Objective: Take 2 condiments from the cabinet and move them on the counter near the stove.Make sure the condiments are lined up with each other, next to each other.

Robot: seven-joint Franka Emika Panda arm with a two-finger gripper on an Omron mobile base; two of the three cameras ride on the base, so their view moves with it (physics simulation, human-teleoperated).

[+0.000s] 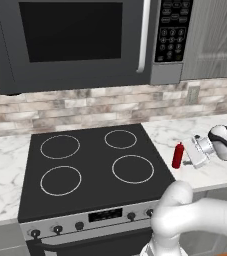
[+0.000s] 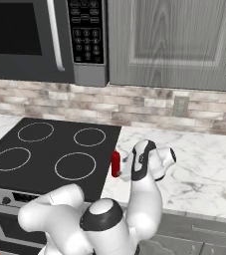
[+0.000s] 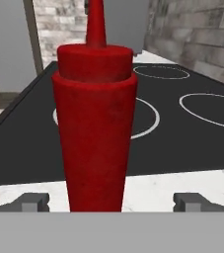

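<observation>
We see one red squeeze bottle (image 1: pixel 178 155) upright on the table (image 1: pixel 220 172), just beside the stove (image 1: pixel 92 172). Our fingers (image 3: pixel 34 201) stand wide apart at its three and nine o'clock, not gripping.

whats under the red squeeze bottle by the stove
The slim red squeeze bottle stands upright on the white marble counter, beside the black glass cooktop. The open gripper flanks its base. The spot beneath its base is covered.

Glossy white rounded arm (image 2: pixel 134 199) — dark joints, small grey fingertips (image 3: pixel 34 201)
</observation>
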